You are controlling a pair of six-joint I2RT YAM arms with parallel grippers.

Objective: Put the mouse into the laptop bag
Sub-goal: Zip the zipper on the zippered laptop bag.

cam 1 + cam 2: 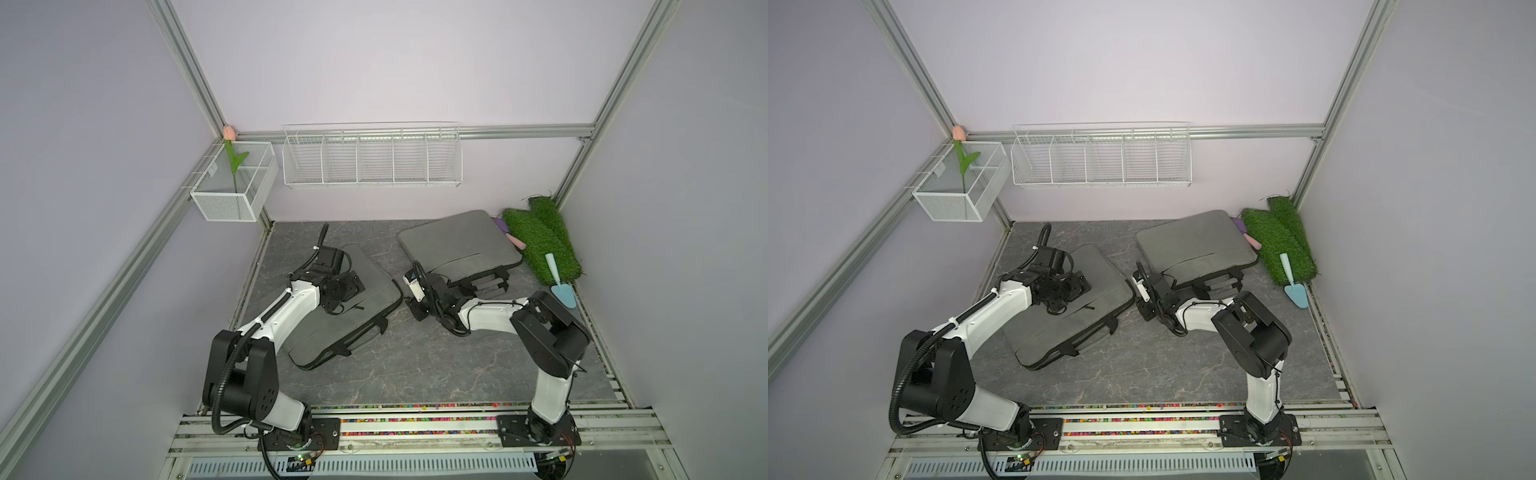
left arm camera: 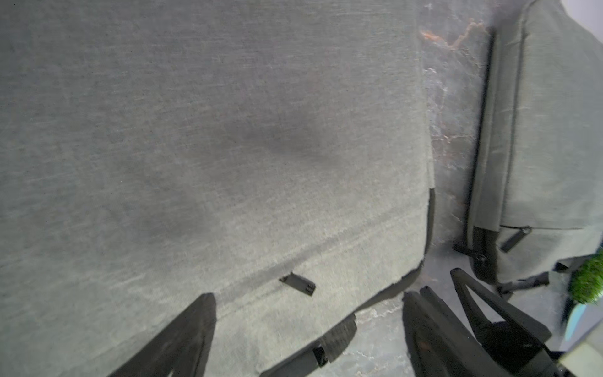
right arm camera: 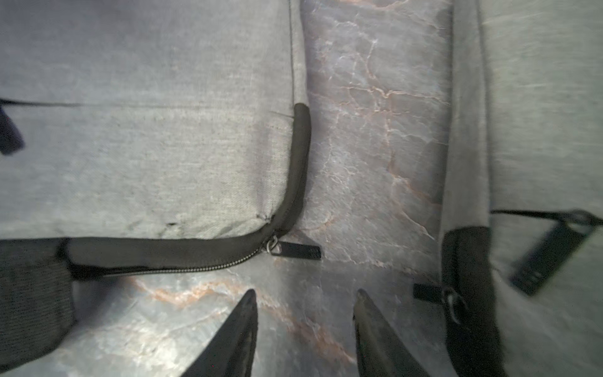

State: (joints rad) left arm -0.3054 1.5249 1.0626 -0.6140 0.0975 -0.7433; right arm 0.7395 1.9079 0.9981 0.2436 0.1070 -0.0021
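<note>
From where I stand, no mouse shows anywhere, neither on the counter nor in either tool. Whether it already lies inside a bag I cannot tell. The near laptop bag lies flat at nine o'clock on the counter and the far laptop bag at one o'clock, with bare stone between them. The left tool hangs over the near laptop bag's grey face, its jaws wide apart and empty. The right tool sits low over the bare strip near the centre, jaws apart with nothing between them, pointing toward the zip pull at that bag's corner.

I'd judge the bag soft and floppy, padded cloth that would sag and drag if pinched on its face. The black zip pull looks the best place to take it: small and flat, gripped across its width while the other tool pins the cloth down. A mouse would likely be light, hard and smooth-shelled, so apt to squirt free. I'd hold it gently across its narrow sides.
</note>
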